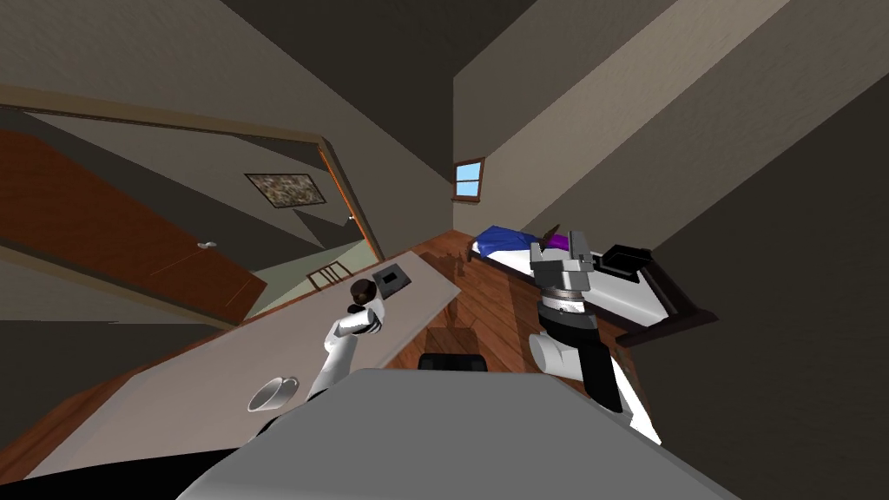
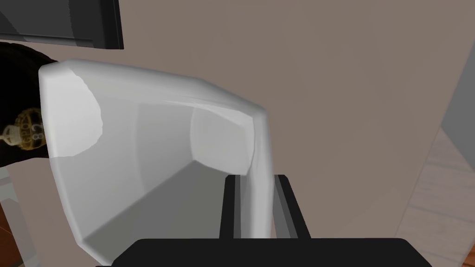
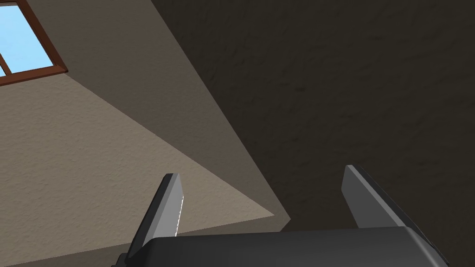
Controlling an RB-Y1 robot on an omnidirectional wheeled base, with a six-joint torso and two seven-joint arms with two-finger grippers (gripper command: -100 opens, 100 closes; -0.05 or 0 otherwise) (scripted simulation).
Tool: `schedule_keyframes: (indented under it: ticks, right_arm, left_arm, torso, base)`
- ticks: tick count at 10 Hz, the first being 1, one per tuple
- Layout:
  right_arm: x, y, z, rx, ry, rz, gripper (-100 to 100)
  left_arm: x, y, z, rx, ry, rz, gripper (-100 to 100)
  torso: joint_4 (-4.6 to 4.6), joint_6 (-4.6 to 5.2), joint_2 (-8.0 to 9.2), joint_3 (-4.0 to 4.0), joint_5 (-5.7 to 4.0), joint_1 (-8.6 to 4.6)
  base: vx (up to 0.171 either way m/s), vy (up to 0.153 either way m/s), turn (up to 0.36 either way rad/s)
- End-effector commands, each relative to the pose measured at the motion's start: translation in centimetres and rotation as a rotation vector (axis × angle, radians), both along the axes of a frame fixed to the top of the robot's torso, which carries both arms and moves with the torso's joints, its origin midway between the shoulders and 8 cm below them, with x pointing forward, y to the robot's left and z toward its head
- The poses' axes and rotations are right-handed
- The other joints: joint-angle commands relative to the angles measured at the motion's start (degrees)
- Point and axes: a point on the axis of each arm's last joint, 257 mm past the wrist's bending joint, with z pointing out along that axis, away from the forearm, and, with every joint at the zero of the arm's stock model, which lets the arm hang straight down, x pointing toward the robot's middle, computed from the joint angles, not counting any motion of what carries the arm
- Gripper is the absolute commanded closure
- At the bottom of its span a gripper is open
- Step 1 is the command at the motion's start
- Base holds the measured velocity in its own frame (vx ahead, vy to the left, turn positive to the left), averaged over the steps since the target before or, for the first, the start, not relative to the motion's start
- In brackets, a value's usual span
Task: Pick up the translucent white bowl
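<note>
The translucent white bowl (image 2: 139, 148) lies on its side to the camera, its hollow facing my left gripper (image 2: 257, 206). That gripper's two fingers are shut on the bowl's rim wall, one inside and one outside. In the head view the bowl (image 1: 356, 325) shows as a shiny white shape at the end of my left forearm, over the long beige table (image 1: 174, 391). Whether it rests on the table or hangs just above it, I cannot tell. My right gripper (image 1: 560, 252) is raised to my right, away from the table, with its fingers (image 3: 167, 204) open and nothing between them.
A black round object with a gold emblem (image 2: 21, 120) stands just beyond the bowl, next to a dark grey box (image 1: 391, 278). A white cup (image 1: 273, 393) sits on the table's near part. A bed (image 1: 608, 286) lies to the right, over wood floor.
</note>
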Motion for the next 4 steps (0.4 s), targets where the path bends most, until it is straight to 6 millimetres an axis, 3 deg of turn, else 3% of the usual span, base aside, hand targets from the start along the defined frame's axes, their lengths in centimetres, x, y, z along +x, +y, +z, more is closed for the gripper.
schedule_keyframes:
  ticks: [1, 3, 4]
  right_arm:
    - [0.0, 0.0, 0.0, 0.0, 0.0, 0.0, 0]
    - [0.0, 0.0, 0.0, 0.0, 0.0, 0.0, 0]
    - [0.0, 0.0, 0.0, 0.0, 0.0, 0.0, 0]
  left_arm:
    - [0.28, 0.37, 0.89, -0.001, 0.001, 0.004, 100]
    - [0.31, 0.49, 1.21, 0.0, 0.0, 0.004, 100]
    - [0.3, 0.47, 1.24, -0.002, 0.003, 0.005, 0]
  torso:
    - [0.0, 0.0, 0.0, 0.0, 0.0, 0.0]
    - [0.06, -0.03, 0.2, 0.13, -0.06, -0.12]
    - [0.06, -0.05, 0.14, 0.1, -0.06, -0.07]
  base:
    - [-0.053, -0.035, -0.042]
    - [-0.047, -0.021, -0.017]
    - [-0.005, -0.003, 0.001]
